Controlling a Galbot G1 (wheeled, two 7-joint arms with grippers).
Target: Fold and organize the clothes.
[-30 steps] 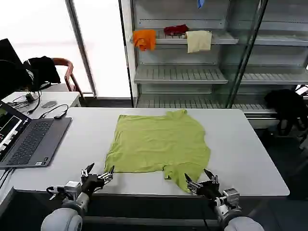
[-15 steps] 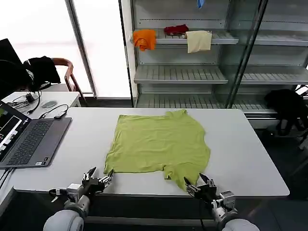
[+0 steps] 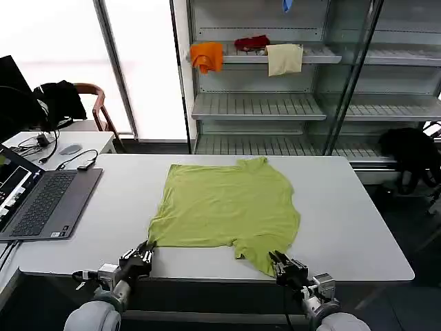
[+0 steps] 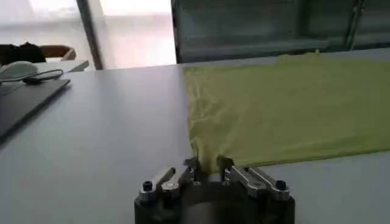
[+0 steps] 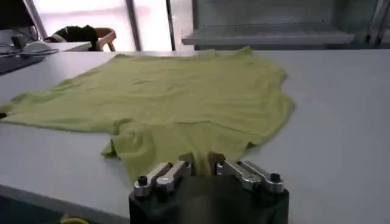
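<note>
Left tool [image 3: 144,254], 7 o'clock on white worktop [image 3: 358,227], pinches corner of lime yellow-green thin-fabric T-shirt [image 3: 227,207]. Right tool [image 3: 284,264], 5 o'clock, pinches sleeve. Risk: shallow bites on thin cloth, slip when lifted; uneven pull skews fold.

Lime yellow-green short-sleeved T-shirt [image 3: 227,205]: thin soft cloth, matt, faint wrinkles, ribbed neckline. Pale grey flat surface [image 3: 344,221]: smooth, low sheen, faint window glare. Left end effector [image 4: 207,170], right end effector [image 5: 201,163]: black matt housing, dull grey metal fingers. Grey slim laptop [image 3: 48,203]: matt casing. Grey slatted rack shelves [image 3: 258,105]: painted metal.
</note>
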